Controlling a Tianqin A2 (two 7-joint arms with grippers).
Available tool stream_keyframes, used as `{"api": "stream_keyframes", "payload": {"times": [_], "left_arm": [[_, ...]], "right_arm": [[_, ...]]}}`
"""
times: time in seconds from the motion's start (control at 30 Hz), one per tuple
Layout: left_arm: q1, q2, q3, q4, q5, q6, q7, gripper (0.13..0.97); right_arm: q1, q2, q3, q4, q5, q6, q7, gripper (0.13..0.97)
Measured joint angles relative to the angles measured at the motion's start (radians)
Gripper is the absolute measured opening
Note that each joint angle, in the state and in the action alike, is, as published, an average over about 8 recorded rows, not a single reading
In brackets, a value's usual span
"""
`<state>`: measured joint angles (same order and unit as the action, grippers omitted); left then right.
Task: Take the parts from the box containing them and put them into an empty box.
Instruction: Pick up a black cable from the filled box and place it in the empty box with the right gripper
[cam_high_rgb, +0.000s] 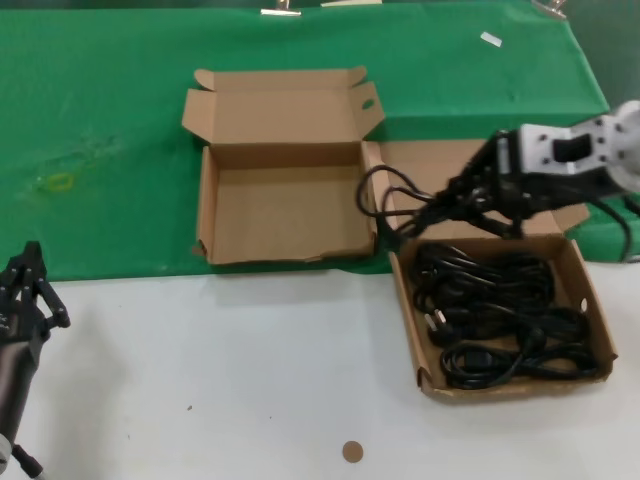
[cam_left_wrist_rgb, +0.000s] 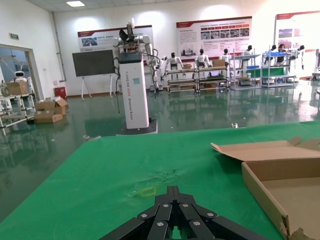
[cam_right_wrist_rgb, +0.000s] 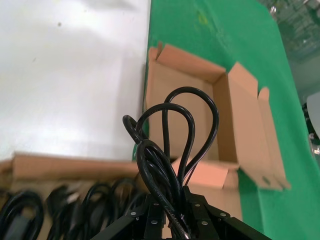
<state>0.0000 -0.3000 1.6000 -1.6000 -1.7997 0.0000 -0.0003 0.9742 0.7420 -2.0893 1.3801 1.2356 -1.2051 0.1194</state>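
My right gripper is shut on a looped bundle of black power cord, held above the back left corner of the box containing the parts. More black cord bundles lie in that box. The empty box stands open just to its left, on the green cloth. In the right wrist view the held cord loops out from my right gripper, with the empty box beyond it. My left gripper is shut and idle at the table's left edge; in its own wrist view the left gripper holds nothing.
The green cloth covers the back half of the table, with a faint yellow ring mark at left. The white tabletop in front carries a small brown disc. Both boxes' lids stand open at the back.
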Motion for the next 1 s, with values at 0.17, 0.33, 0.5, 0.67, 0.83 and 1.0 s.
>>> {"api": "stream_keyframes", "payload": {"times": [0.17,0.33,0.5,0.67,0.83,1.0], "left_arm": [[0.000,0.000,0.000,0.000,0.000,0.000,0.000,0.144],[0.000,0.000,0.000,0.000,0.000,0.000,0.000,0.144],[0.000,0.000,0.000,0.000,0.000,0.000,0.000,0.144],[0.000,0.000,0.000,0.000,0.000,0.000,0.000,0.144],[0.000,0.000,0.000,0.000,0.000,0.000,0.000,0.144],[0.000,0.000,0.000,0.000,0.000,0.000,0.000,0.144]], "right_arm": [[0.052,-0.093,-0.034,-0.049,-0.036,0.015,0.010,0.202],[0.102,-0.187,-0.066,-0.113,-0.066,0.035,0.013,0.202],[0.148,-0.274,-0.091,-0.195,-0.087,0.062,0.007,0.201],[0.189,-0.348,-0.108,-0.290,-0.099,0.093,-0.012,0.201],[0.228,-0.412,-0.119,-0.398,-0.102,0.130,-0.047,0.201],[0.262,-0.468,-0.126,-0.507,-0.101,0.173,-0.088,0.201]]}}
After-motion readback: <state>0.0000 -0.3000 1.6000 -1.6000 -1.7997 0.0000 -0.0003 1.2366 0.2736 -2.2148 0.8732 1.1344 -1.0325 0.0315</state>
